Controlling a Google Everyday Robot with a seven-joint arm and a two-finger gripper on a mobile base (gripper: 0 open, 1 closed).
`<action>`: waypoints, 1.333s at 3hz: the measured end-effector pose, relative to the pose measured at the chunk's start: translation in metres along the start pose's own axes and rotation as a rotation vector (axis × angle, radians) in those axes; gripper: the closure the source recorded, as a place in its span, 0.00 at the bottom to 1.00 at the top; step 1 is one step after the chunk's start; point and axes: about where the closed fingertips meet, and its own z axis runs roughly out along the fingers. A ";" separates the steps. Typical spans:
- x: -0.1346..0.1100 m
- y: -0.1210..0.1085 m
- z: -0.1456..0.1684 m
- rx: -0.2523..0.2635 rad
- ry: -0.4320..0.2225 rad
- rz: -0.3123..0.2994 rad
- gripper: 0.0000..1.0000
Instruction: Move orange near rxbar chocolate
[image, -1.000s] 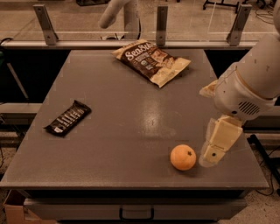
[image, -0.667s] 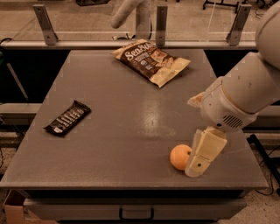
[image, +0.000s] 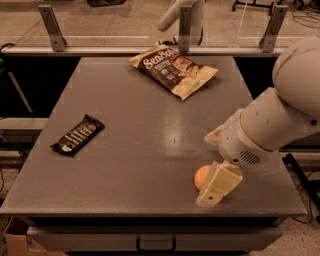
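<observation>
The orange (image: 201, 176) sits on the grey table (image: 140, 150) near the front right edge, mostly hidden behind my gripper. My gripper (image: 218, 184) hangs from the white arm at the right and reaches down right at the orange, covering its right side. The rxbar chocolate (image: 78, 135), a slim black bar with white lettering, lies flat at the left side of the table, far from the orange and the gripper.
A brown-and-cream snack bag (image: 173, 70) lies at the back middle of the table. Metal posts (image: 51, 26) and a rail run behind the back edge. The table's front edge is just below the gripper.
My gripper has moved left and down from beside the orange onto it, and now covers most of the fruit. The orange, the bar and the bag have stayed in place.
</observation>
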 end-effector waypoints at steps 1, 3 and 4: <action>-0.002 -0.003 0.003 0.008 -0.007 0.018 0.40; -0.022 -0.026 -0.031 0.086 -0.078 0.012 0.87; -0.025 -0.027 -0.036 0.096 -0.085 0.007 1.00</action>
